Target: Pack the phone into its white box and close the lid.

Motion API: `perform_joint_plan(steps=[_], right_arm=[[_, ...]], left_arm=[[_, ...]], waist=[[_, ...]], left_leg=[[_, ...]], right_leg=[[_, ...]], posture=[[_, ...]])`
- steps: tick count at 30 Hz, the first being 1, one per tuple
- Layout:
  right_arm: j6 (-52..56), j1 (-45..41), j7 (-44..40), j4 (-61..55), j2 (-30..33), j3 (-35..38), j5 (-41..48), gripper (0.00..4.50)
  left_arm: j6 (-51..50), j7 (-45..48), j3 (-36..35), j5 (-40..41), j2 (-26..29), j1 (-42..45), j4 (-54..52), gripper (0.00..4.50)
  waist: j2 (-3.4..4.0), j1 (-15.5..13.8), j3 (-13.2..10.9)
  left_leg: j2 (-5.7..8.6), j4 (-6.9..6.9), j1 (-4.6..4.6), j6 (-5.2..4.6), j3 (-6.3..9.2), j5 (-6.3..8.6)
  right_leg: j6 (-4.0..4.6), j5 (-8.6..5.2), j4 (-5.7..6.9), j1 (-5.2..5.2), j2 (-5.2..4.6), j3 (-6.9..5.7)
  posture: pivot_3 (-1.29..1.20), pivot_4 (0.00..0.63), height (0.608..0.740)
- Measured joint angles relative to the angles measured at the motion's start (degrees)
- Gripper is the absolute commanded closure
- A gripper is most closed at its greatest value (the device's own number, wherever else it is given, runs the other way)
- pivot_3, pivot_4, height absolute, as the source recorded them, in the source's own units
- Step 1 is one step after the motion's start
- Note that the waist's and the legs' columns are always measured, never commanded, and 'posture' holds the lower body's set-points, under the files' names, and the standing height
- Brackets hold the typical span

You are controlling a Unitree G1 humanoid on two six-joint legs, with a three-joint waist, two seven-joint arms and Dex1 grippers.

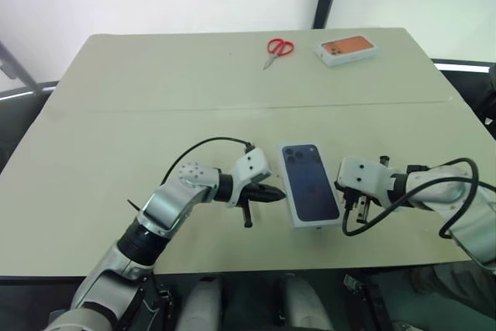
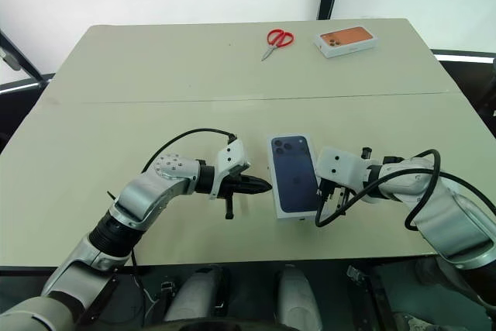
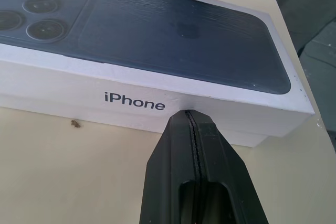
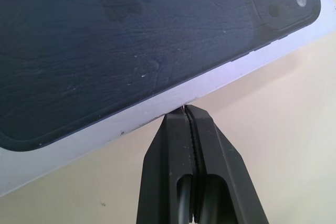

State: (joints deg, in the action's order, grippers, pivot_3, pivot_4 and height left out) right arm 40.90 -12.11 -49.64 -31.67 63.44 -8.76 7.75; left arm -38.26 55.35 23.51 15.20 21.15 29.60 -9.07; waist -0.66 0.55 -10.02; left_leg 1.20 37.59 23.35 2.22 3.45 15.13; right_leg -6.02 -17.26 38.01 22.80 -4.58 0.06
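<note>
Lid [image 1: 310, 185] sat on the white box [image 3: 231, 136], not fully closed. Left gripper [image 1: 280, 192] and right gripper [image 4: 185, 111] pressed against opposite sides, fingers squeezed together, pinching nothing.

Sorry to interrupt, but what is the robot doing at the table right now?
The lid with the blue phone picture already sits on the white box near the table's front edge. Both grippers are shut: the left gripper has its tips at the lid's left side, the right gripper at its right edge, as if pressing it closed. Red scissors and an orange-pictured box lie at the far side.
</note>
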Motion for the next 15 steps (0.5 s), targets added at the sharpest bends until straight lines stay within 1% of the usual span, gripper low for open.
perform_joint_plan(steps=[15], right_arm=[[0.05,0.50,-0.26,-0.22,-1.03,0.11,-0.93,4.48]], left_arm=[[0.45,-0.85,-0.11,-0.54,-0.15,0.06,1.61,4.50]], waist=[[0.00,0.01,0.00]], left_leg=[[0.00,0.02,0.00,0.00,0.01,0.00]], right_leg=[[0.00,0.00,0.01,0.00,0.01,0.00]], posture=[[0.00,0.150,0.740]])
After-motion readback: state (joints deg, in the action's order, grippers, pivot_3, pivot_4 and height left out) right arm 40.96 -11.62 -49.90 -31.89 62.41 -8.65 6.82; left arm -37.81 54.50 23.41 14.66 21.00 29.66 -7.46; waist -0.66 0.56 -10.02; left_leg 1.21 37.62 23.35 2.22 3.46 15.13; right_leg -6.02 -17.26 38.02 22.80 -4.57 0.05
